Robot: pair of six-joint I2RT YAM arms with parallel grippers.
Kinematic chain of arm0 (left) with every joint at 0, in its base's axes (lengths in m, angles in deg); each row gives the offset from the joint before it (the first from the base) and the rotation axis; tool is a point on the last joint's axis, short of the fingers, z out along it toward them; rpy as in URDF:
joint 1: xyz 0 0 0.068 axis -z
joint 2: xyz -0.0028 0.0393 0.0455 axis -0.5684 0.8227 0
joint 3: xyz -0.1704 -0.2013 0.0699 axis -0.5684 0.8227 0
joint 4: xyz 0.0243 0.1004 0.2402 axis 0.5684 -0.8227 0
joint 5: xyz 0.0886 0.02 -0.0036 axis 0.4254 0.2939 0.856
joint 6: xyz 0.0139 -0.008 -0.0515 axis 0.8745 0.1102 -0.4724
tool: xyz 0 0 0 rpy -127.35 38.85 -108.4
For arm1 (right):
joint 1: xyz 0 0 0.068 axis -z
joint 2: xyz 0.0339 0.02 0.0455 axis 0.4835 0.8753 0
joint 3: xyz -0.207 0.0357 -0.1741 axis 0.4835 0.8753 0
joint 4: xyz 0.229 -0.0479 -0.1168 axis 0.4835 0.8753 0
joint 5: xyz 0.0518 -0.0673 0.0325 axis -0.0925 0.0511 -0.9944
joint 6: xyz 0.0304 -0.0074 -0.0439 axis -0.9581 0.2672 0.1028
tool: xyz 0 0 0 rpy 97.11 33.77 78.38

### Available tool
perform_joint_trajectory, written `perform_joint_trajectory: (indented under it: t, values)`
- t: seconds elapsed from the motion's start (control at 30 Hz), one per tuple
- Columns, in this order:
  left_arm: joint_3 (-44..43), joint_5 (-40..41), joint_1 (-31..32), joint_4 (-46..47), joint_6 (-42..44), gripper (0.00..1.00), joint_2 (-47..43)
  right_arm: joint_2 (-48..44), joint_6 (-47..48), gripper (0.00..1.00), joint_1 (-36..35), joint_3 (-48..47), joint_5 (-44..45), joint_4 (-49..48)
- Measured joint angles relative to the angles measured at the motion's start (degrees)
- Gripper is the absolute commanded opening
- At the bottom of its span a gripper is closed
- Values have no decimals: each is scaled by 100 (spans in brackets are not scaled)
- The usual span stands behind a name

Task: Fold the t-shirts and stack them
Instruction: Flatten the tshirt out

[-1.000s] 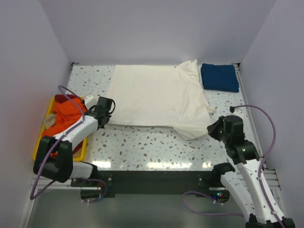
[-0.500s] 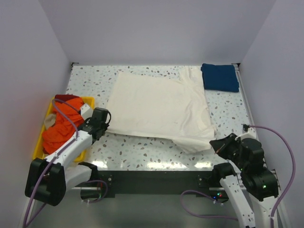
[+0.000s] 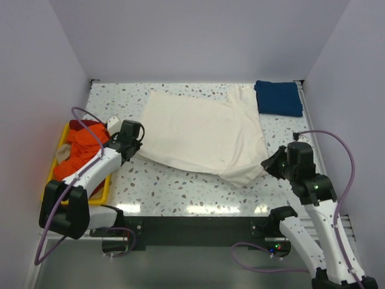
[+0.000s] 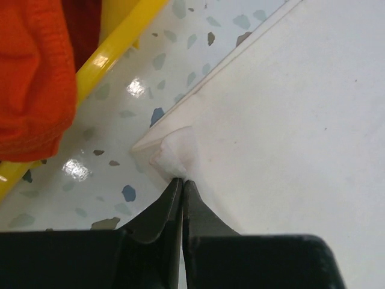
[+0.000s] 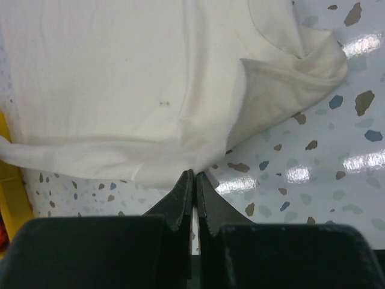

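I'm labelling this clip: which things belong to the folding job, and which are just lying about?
Job: cream t-shirt, pinched by left gripper and right gripper; folded dark blue t-shirt; orange t-shirt and red t-shirt in the tray.
Lying about: yellow tray; speckled table.

The big shirt (image 3: 201, 129) lay in the middle of the table (image 3: 180, 186). The folded shirt (image 3: 278, 98) sat just right of it, at the back. The tray (image 4: 117, 30) stood on the left, with a pile of shirts (image 3: 81, 150) in it
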Motion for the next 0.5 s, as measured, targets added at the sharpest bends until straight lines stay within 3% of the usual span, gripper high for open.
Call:
perform_joint_trajectory:
  t: [0.27,0.5]
  values:
    - [-765,11,0,72,160,7,977,1521,317,0,0,-17,487,-968]
    - [-789,44,-2,-26,188,7,931,1283,420,0,0,-17,511,-1088]
